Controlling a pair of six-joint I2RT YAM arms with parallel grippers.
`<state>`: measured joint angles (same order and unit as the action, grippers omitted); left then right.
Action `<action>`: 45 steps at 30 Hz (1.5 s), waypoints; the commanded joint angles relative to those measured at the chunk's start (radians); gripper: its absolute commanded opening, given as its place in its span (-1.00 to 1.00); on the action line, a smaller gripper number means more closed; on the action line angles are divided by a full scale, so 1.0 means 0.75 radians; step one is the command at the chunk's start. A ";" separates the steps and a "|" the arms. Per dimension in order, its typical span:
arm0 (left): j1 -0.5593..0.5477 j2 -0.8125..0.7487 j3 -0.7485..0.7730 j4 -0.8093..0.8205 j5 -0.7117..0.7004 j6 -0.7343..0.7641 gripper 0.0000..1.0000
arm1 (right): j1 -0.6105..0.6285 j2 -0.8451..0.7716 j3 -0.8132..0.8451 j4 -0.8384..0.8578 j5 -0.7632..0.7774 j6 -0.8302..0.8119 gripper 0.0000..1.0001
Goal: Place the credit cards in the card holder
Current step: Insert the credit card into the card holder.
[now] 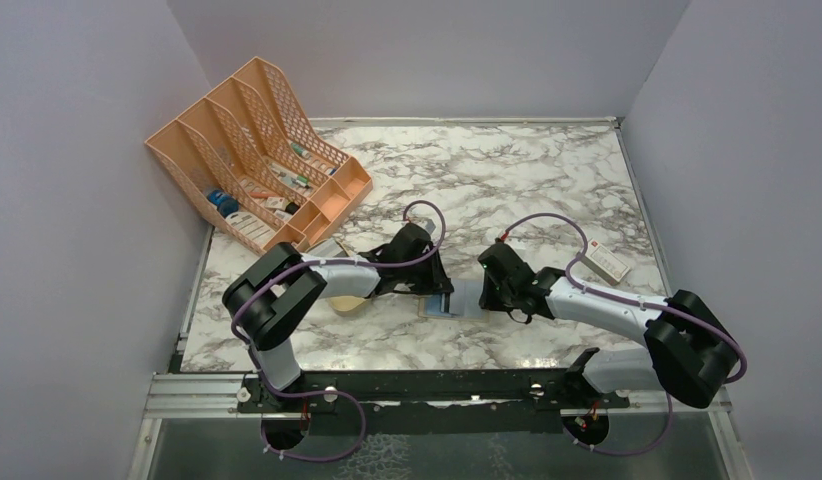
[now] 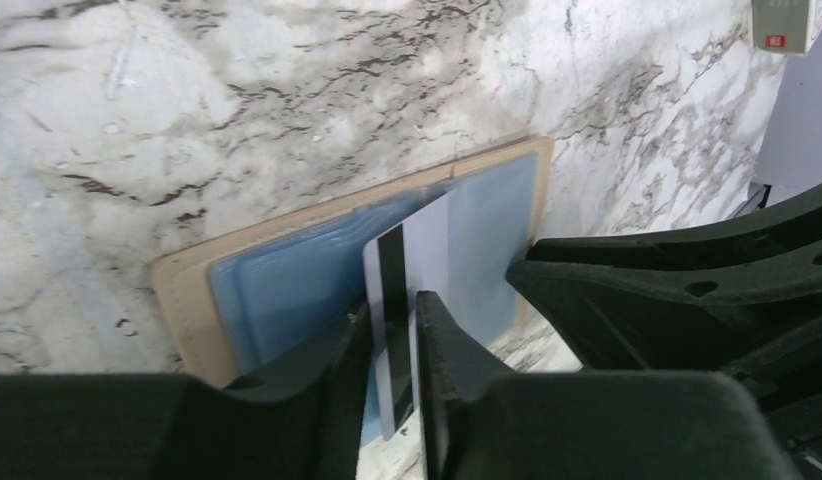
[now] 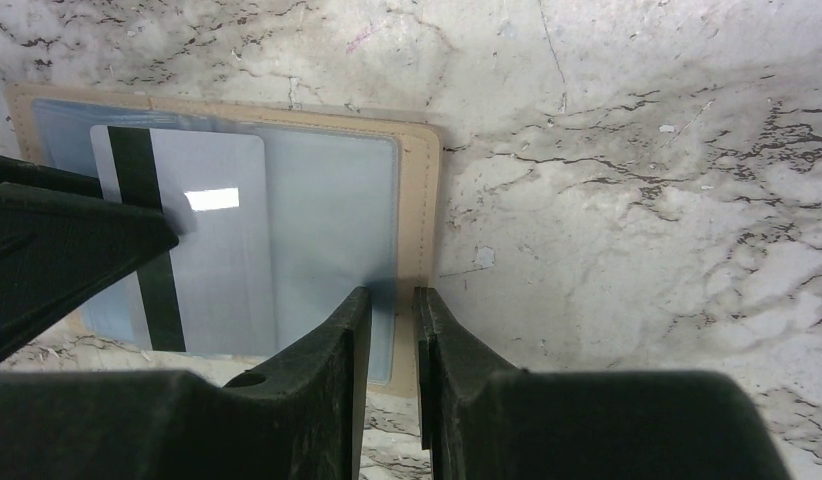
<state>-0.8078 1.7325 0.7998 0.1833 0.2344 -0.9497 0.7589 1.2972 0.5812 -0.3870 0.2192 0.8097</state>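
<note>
The card holder [image 3: 327, 200] lies opened flat on the marble worktop [image 3: 637, 200], near the front edge and between the two arms, inner face up. The right hand [image 3: 387, 300] has its fingers drawn close together over the holder's right-hand margin, with the tan border and the edge of the pale pocket showing in the narrow gap between them. It is judged to be nipping that edge to keep the holder from sliding while the other arm works. The left hand [image 2: 392, 320] is pinching one credit card [image 2: 429, 250] by its near end, with the card gripped across its thickness and its far end reaching over the blue lining close to the centre fold. That hold leaves the leading edge free to be fed into a pocket. Whether the edge has entered a pocket cannot be determined from either wrist view. Condition of the holder: tan leather-like outer with a stitched border, translucent blue-grey pockets on both leaves, no visible damage, and the leaves resting level. The card is pale grey-blue with a black magnetic stripe along one long side, and light glares off its face — a slick surface, likely to slip if the pinch loosens. No further cards can be seen. A white box [image 2: 782, 20] with a red mark sits well apart.
</note>
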 commanded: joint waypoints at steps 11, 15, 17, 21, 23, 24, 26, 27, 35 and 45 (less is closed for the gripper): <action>-0.036 -0.034 0.049 -0.213 -0.165 0.078 -0.12 | 0.000 0.016 -0.028 -0.002 -0.042 0.004 -0.56; -0.039 -0.072 0.061 -0.218 -0.155 0.080 -0.10 | 0.000 0.024 -0.020 -0.003 -0.040 0.002 -0.57; -0.043 -0.071 0.071 -0.217 -0.141 0.078 -0.09 | 0.000 0.023 -0.020 0.001 -0.045 0.003 -0.57; -0.061 -0.059 0.083 -0.212 -0.118 0.060 -0.09 | 0.000 0.023 -0.020 0.014 -0.065 0.009 -0.57; -0.074 -0.053 0.083 -0.200 -0.117 0.052 -0.09 | 0.000 0.026 -0.024 0.029 -0.086 0.012 -0.57; -0.077 -0.050 0.085 -0.196 -0.112 0.047 -0.09 | 0.000 0.026 -0.023 0.035 -0.091 0.015 -0.57; -0.081 -0.050 0.089 -0.195 -0.103 0.040 -0.09 | 0.000 0.031 -0.023 0.038 -0.106 0.018 -0.57; -0.082 -0.018 0.089 -0.192 -0.102 0.038 -0.09 | 0.000 0.031 -0.022 0.039 -0.107 0.017 -0.57; -0.095 0.001 0.098 -0.160 -0.081 0.013 -0.09 | 0.000 0.020 -0.023 0.043 -0.108 0.024 -0.57; -0.128 0.009 0.082 -0.100 -0.073 -0.053 -0.11 | 0.000 0.054 -0.037 0.073 -0.117 0.035 -0.58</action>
<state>-0.8825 1.7203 0.8619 0.0887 0.1692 -0.9569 0.7570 1.3014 0.5781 -0.3748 0.1974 0.8097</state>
